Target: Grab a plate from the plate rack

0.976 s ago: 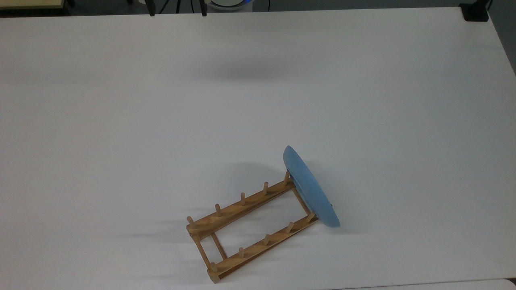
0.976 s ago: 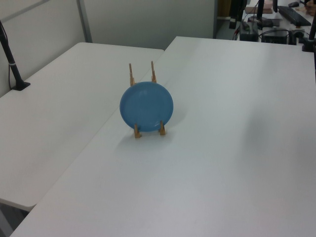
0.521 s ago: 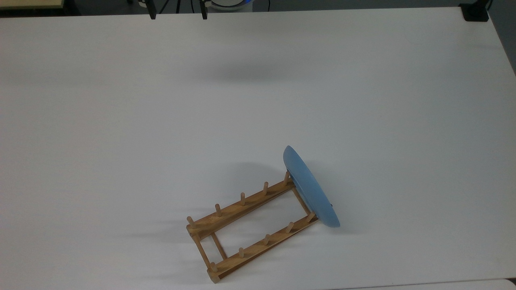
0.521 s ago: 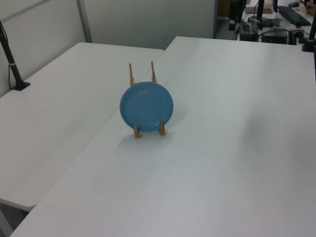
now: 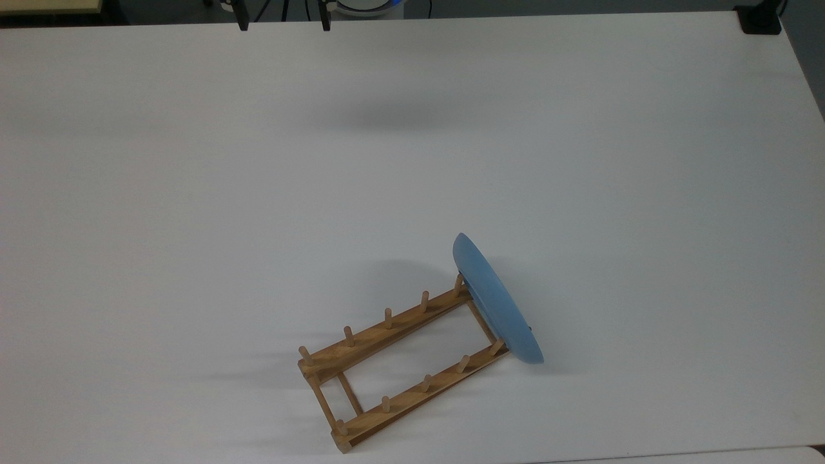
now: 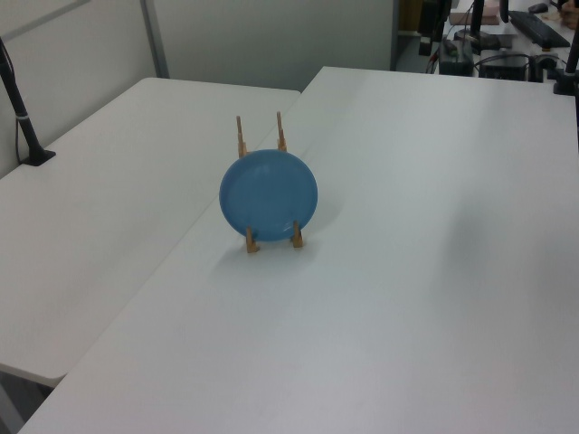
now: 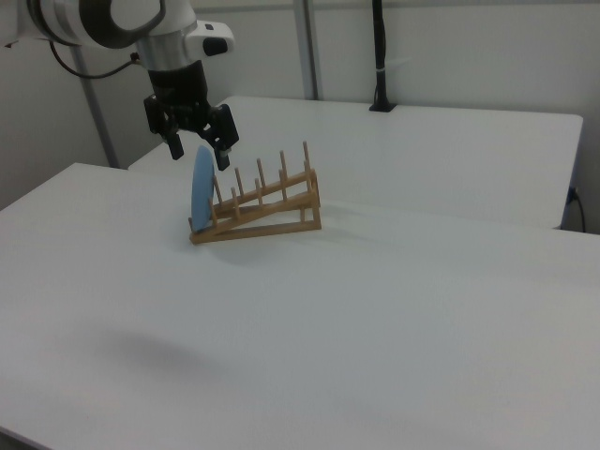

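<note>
— Up by the far end of the rack, where's my tool?

— On the right view I've got the tool (image 7: 198,154) hanging off the arm (image 7: 112,19), fingers spread and pointing down. It looks to sit just above the plate's top edge, though from that angle it could well be off behind it, nearer the counter's far side. Nothing is pinched between the fingers.

— And the plate?

— The plate (image 5: 495,299) stands on edge at the end slot of the rack (image 5: 399,361), at the top view's right. It leans against the last pair of pegs, tilted a little off upright, which is why it holds there with nothing gripping it. On the left view I see its blue face (image 6: 269,195) square on, with the rack's feet poking out below.

— Why keep the fingers wide?

— I judge it's so they can drop astride the thin rim from above; the pegs leave that approach clear.

— Anything else around?

— Only the white counter (image 5: 258,193) under the rack.
</note>
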Tool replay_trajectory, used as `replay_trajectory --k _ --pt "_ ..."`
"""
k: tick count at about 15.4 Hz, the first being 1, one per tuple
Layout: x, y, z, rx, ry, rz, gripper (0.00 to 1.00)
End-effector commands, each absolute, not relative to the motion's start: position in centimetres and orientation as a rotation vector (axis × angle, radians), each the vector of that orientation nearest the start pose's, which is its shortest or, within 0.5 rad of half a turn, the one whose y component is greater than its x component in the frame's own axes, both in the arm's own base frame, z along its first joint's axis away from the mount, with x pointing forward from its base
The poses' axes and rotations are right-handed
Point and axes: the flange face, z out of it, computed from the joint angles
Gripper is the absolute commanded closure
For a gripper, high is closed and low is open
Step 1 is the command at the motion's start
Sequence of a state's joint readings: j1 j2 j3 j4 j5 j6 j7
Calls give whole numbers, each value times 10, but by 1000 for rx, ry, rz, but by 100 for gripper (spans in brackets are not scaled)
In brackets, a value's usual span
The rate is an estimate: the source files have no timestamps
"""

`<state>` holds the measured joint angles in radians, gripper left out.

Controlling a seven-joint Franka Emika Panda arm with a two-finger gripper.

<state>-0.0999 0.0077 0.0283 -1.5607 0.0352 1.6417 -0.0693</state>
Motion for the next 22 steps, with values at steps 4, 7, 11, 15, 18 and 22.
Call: replay_trajectory --k 4,7,11,15,18,22 --pt "562 -36 630 -3106 -30 -131 0" --pt "561 -33 630 -3105 -40 -126 0" --pt "561 -32 633 -3109 -71 -133 0" --pt "570 -2 632 -3149 -351 -185 0" --pt "590 21 630 -3173 -300 -371 0" --pt "618 65 611 -3164 -266 -535 0"
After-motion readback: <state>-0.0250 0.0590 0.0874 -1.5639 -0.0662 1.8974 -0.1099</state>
